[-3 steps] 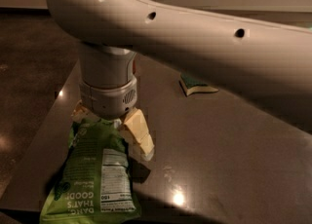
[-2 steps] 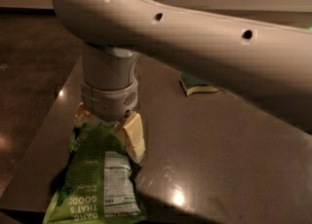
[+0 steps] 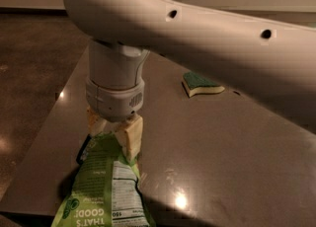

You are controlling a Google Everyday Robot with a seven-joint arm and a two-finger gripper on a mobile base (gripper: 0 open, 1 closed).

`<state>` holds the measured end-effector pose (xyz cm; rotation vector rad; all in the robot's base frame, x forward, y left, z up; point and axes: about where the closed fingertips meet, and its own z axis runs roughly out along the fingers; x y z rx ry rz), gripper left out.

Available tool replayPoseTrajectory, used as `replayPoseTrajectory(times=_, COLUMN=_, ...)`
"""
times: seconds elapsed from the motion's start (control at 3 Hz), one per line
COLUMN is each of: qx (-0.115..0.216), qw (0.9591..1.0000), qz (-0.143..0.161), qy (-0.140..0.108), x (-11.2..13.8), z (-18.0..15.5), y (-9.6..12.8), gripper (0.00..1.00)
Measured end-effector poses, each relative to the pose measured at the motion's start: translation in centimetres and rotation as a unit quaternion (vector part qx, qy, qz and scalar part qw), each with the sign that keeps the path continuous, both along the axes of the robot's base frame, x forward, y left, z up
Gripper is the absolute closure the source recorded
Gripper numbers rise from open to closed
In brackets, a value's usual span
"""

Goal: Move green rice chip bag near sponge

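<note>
Only one camera view here, so here goes. The big pale arm [image 3: 197, 28] is sweeping in from the right edge and filling most of the upper half of the frame. Its round wrist [image 3: 115, 85] is pointing straight down over the left side of the dark bench [image 3: 232, 162].

The end effector [image 3: 113, 142] is sitting just under that wrist, left of centre. Its cream-coloured fingers [image 3: 131, 134] are pinching together on the top end of the green rice chip bag [image 3: 101, 186], so I'm calling it clamped on the bag. The crinkled top edge is bunching up right between them.

The rest of the bag is trailing down toward the lower left of the frame, and the bottom edge of the picture is cutting it off. Its white nutrition label [image 3: 123, 194] is facing up, and white lettering is showing upside down near the bottom. Whether the lower part is lying flat on the bench or lifting a bit, I can't tell.

The sponge [image 3: 202, 84] is lying flat on the bench up around the centre right, dark green scrub side up with a pale yellow layer peeking out underneath. It's well apart from the bag, with bare bench between them.

Brownish floor [image 3: 34, 58] is showing past the bench in the upper left.
</note>
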<state>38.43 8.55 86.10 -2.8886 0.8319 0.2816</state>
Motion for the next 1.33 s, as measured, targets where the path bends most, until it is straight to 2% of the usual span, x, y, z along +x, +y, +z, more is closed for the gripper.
replayPoseTrajectory(times=0.33, qx=0.008, qw=0.9997, qz=-0.023, qy=0.001, x=0.8, z=0.8, y=-0.5, gripper=0.88)
replayPoseTrajectory(times=0.67, qx=0.021, qw=0.9982, qz=-0.056, qy=0.005, x=2.1, z=1.9, y=-1.2, gripper=1.00)
replayPoseTrajectory(times=1.0, qx=0.039, qw=0.9942, qz=-0.100, qy=0.008, x=4.3, z=3.1, y=-2.7, gripper=1.00)
replayPoseTrajectory(times=1.33, qx=0.065, qw=0.9846, qz=-0.162, qy=0.011, x=7.2, z=4.2, y=-5.3, gripper=1.00)
